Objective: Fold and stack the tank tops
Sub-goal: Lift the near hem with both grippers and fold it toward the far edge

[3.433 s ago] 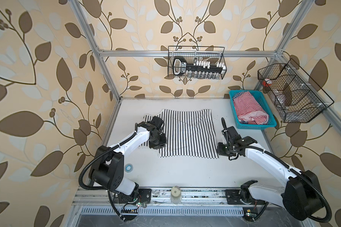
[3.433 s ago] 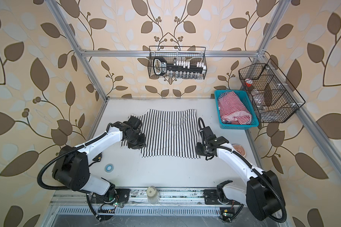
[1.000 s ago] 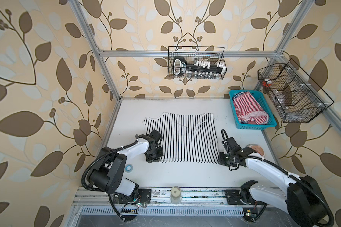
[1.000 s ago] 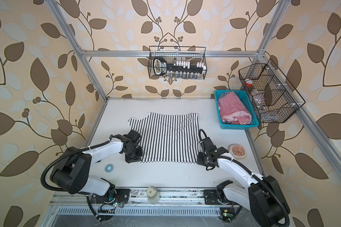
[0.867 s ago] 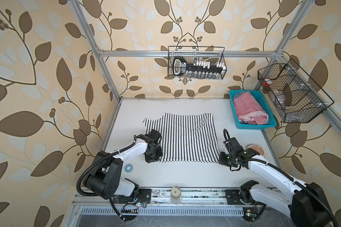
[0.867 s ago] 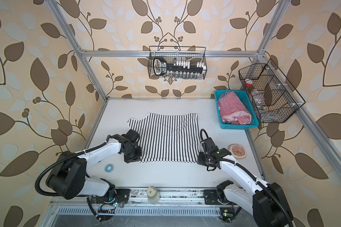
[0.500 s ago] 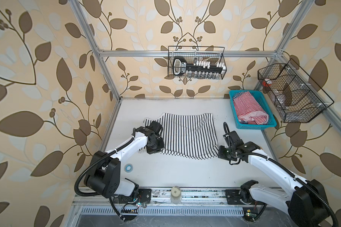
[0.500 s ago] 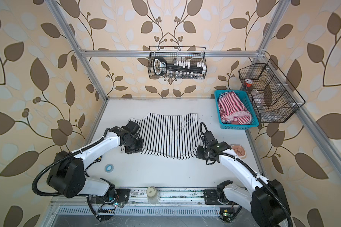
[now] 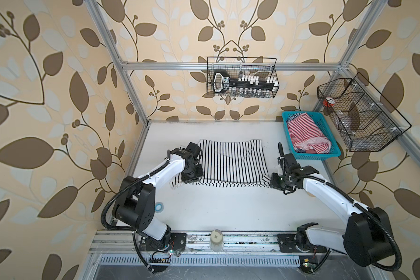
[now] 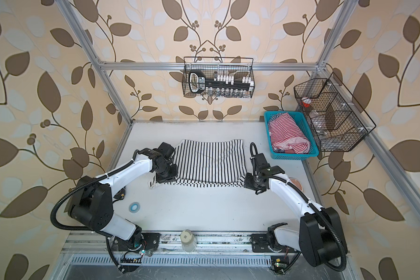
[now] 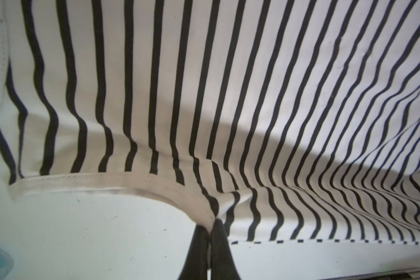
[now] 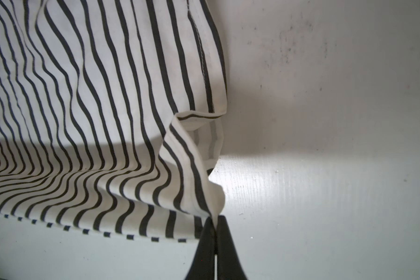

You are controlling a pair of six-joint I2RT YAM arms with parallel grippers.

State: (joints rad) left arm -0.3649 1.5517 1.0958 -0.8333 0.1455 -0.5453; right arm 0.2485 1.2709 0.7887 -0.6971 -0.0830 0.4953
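Left hand clamped tight on a white-hemmed corner of the black-striped tank top, lifted off the worktop. Right hand pinched closed on the opposite corner, same height. Near edge raised but not yet laid over the flat far half, mid-worktop. Red-striped tank top bunched in the teal basket, far right.

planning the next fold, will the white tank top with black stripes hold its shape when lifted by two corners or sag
The white tank top with black stripes will likely sag: between the shut left gripper and right gripper it already droops and ripples. It looks thin and light, so pinched corners probably suffice. Its free edge near the right gripper curls over, so folds may shift.
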